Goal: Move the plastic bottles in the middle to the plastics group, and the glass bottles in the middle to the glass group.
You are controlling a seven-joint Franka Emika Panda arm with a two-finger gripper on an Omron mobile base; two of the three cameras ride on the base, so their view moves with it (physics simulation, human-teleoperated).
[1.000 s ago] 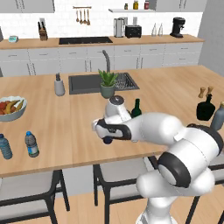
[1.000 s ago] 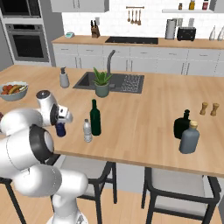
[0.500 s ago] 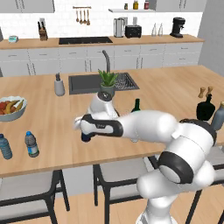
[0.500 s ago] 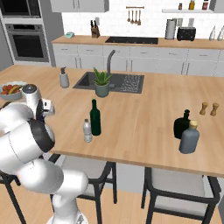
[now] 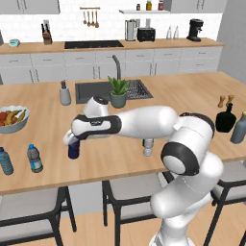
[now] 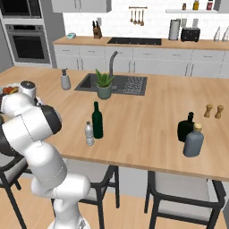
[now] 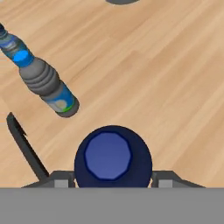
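Transfer of the navy bottle [image 5: 73, 151] is in hand: we judge the tool [image 5: 71, 142] closed on it above the worktop [image 5: 120, 158]. Water bottles [image 5: 33, 158] lie at nine o'clock in the left base view. Next, we lower it beside them and release.

A home kitchen: a wooden island table [image 5: 43, 158] with a sink [image 5: 103, 90], wall oven [image 6: 27, 42], stovetop [image 5: 93, 44], toaster [image 5: 146, 33] and stools [image 6: 183, 190].
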